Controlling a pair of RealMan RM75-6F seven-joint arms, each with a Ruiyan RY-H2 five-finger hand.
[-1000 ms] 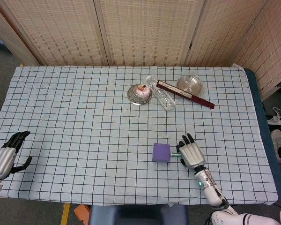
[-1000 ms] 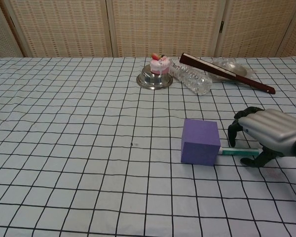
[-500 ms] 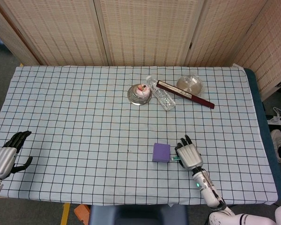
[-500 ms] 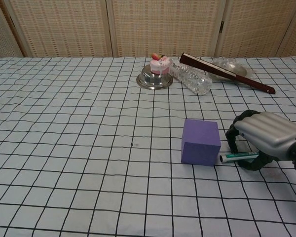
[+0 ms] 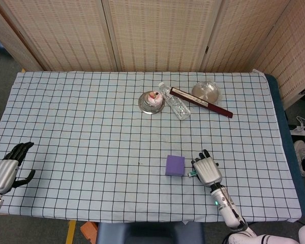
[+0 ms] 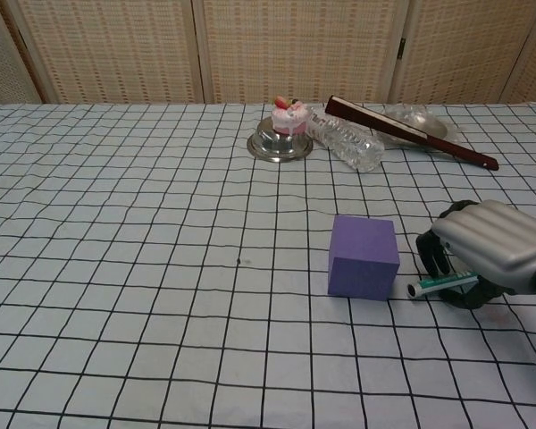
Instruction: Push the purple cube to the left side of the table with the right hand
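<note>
Purple cube [image 6: 364,257] just left of right hand [image 6: 493,248] – fingers [image 6: 431,253] curled around green tube [image 6: 442,284], not touching cube

On the counter [image 6: 116,223], covered with a checked cloth, the purple cube [image 6: 364,257] sits right of centre. Just beside it to the right, the right robot hand [image 6: 482,255] curls over a small green-and-white tube [image 6: 441,284], whose end is near the cube. Farther back lie a metal dish with a pink cake [image 6: 284,131], a plastic bottle [image 6: 346,138], a folded dark red fan [image 6: 411,132] and a glass bowl [image 6: 426,122].
</note>
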